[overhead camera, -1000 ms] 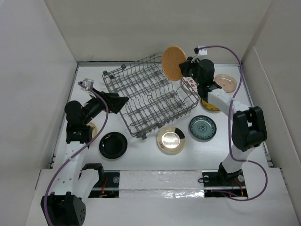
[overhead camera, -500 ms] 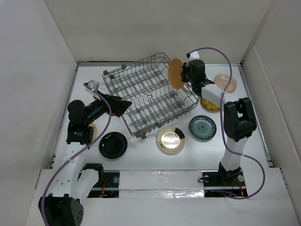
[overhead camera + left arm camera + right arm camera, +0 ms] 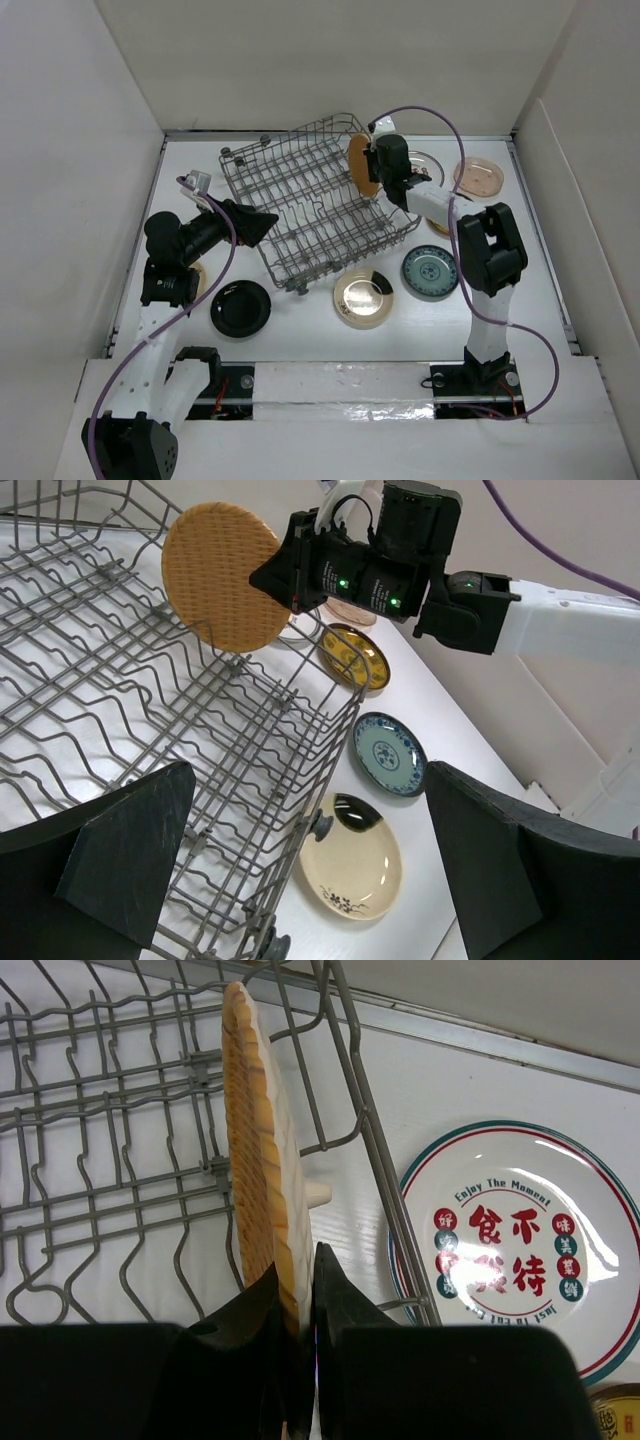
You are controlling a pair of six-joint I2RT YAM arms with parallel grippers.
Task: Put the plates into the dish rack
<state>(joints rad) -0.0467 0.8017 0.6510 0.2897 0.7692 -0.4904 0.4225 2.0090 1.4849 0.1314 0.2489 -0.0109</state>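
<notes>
The right end effector [image 3: 297, 1295] was closed tight on the rim of the orange-brown round ribbed plate [image 3: 250, 1130], its two fingers pinching the plate's near edge. The plate stood on edge straight ahead of that end effector, just inside the end wall of the grey metal wire dish rack [image 3: 350, 1070], its far edge down among the wires (whether it rested on them could not be told). Off to the end effector's right, outside the rack, a white round plate with red marks [image 3: 510, 1250] lay flat on the white tabletop [image 3: 300, 330]. The left end effector [image 3: 262, 220] was spread wide, gripping nothing, at the rack's left side; a cream round plate [image 3: 350, 865] and a teal patterned round plate [image 3: 390, 753] lay ahead of it.
</notes>
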